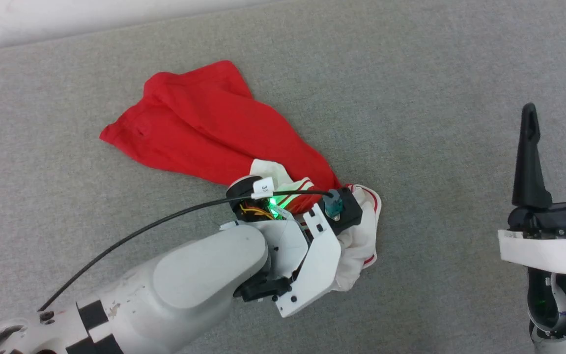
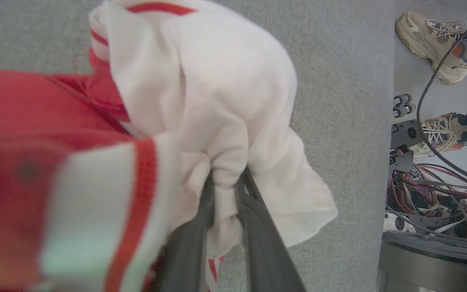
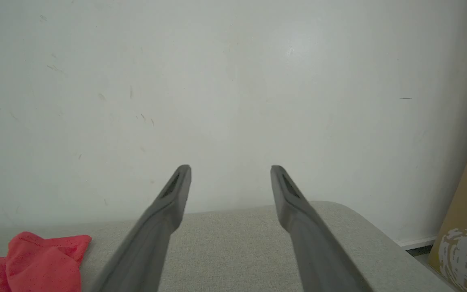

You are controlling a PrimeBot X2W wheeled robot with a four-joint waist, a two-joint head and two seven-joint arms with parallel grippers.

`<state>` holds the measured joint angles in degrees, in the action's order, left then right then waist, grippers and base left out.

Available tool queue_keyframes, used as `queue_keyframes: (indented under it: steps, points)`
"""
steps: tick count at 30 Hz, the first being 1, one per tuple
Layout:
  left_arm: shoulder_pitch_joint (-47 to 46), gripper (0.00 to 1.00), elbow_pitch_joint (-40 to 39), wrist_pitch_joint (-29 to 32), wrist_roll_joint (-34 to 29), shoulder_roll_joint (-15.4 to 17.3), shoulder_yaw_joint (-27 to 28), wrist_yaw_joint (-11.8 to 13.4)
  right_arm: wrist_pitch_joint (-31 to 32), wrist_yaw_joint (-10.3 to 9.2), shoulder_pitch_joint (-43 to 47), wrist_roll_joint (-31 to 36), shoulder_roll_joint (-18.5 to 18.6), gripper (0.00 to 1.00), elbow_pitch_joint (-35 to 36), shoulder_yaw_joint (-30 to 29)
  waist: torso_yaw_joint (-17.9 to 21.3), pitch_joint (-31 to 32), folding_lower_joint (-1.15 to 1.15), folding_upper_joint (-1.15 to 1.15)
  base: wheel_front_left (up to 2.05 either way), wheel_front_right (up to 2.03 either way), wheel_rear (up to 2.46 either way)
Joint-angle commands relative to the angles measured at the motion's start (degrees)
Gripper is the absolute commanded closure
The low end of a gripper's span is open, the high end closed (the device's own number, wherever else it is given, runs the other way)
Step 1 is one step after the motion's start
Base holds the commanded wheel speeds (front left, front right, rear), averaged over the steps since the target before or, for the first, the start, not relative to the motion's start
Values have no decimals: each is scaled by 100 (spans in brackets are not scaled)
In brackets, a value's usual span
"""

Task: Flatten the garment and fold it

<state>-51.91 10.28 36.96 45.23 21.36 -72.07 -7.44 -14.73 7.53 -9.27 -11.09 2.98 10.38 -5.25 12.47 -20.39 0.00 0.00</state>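
garment (image 1: 204,132) lies bunched on the desk (image 1: 410,73), red body trailing toward its far left corner. left claw (image 2: 226,190) pinches its white sleeve (image 2: 217,93); right claw (image 1: 555,123) gapes empty by the right edge. light, limp cloth, i judge: best taken at hems or shoulders

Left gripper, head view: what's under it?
The garment: its bunched white sleeve, pinched in the left gripper. The table beneath that bunch is covered.
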Motion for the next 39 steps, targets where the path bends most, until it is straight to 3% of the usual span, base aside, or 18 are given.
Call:
queue_keyframes:
  steps: [1, 2, 10, 13, 18, 23, 24, 30, 35, 39]
  points:
    - [241, 73, 154, -44, -99, 30, -128, -4, -27, -4, -10, -1, -11, 0, -16, -29, -94, 122, 0, 0, 0, 0, 0]
    - [200, 0, 171, -229, -175, 11, -128, -4, -27, -4, 19, 17, -11, 0, -25, -41, -128, 185, 0, 0, 0, 0, 0]
    - [-167, 0, 637, -2777, -474, -23, 92, 24, -27, -4, 442, 155, -11, 0, -84, -120, -481, 875, 0, 0, 0, 0, 0]
    - [-109, 0, 681, -3639, -673, -17, 403, 364, -27, -4, 582, 201, -11, 0, -85, -143, -636, 1085, 0, 0, 0, 0, 0]
    - [193, 0, 546, -4884, -897, 104, 996, 1214, -27, -4, 730, 272, -11, 0, -76, -156, -862, 1311, 0, 0, 0, 0, 0]
    - [800, 0, 137, -5188, -1273, 287, 1879, 2241, -27, -4, 812, 311, -11, 0, -74, -182, -1014, 1438, 0, 0, 0, 0, 0]
    - [800, 0, 137, -5188, -1273, 287, 1879, 2241, -27, -4, 812, 311, -11, 0, -74, -182, -1014, 1438, 0, 0, 0, 0, 0]
    - [2227, 0, -903, -5194, -2063, 355, 3566, 3091, -27, -4, 885, 309, -11, 0, -69, -237, -1121, 1486, 0, 0, 0, 0, 0]
    - [3514, 0, -1338, -5195, -2562, 76, 4790, 3233, -27, -4, 928, 275, -11, 0, -108, -260, -1152, 1539, 0, 0, 0, 0, 0]
    - [4291, 0, -1314, -5195, -2877, -219, 5436, 3050, -27, -4, 983, 222, -11, 0, -184, -255, -1183, 1588, 0, 0, 0, 0, 0]
